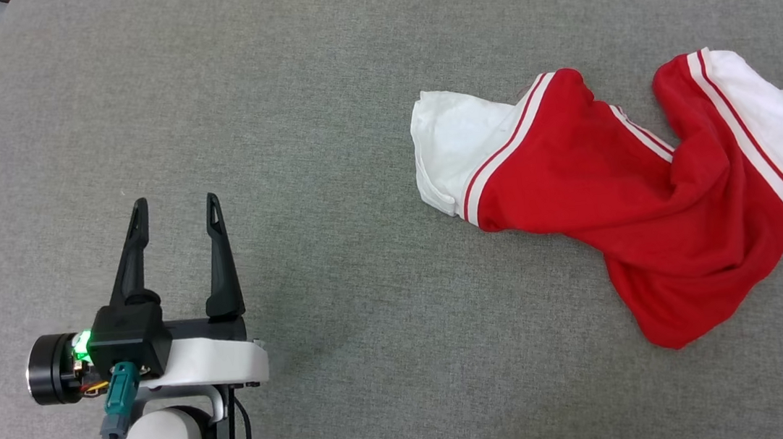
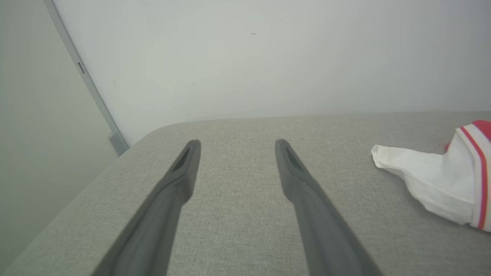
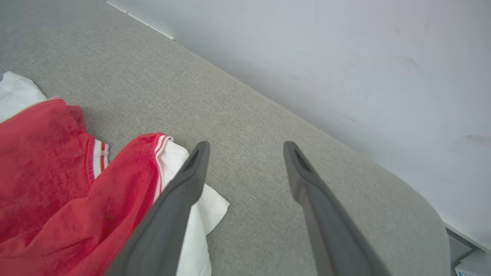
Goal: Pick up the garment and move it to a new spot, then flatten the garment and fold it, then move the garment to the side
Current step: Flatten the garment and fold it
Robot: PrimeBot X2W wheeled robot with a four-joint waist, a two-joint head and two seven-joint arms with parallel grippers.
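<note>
The garment [image 1: 621,188], a red jersey with white sleeves and red-white striped trim, lies crumpled on the right of the grey surface. Its print is hidden. My left gripper [image 1: 175,207] hovers open at the lower left, far from the cloth, nothing between its fingers. In the left wrist view the left gripper [image 2: 234,145] points across bare fabric, with a white sleeve [image 2: 429,180] at the right edge. In the right wrist view my right gripper [image 3: 245,147] is open above the garment's [image 3: 57,184] white sleeve edge, its left finger [image 3: 184,191] over the cloth.
The grey upholstered surface [image 1: 322,110] spreads wide between my left gripper and the jersey. A pale wall [image 2: 268,57] runs behind it, and the surface's rounded corner [image 3: 422,214] drops off near my right gripper.
</note>
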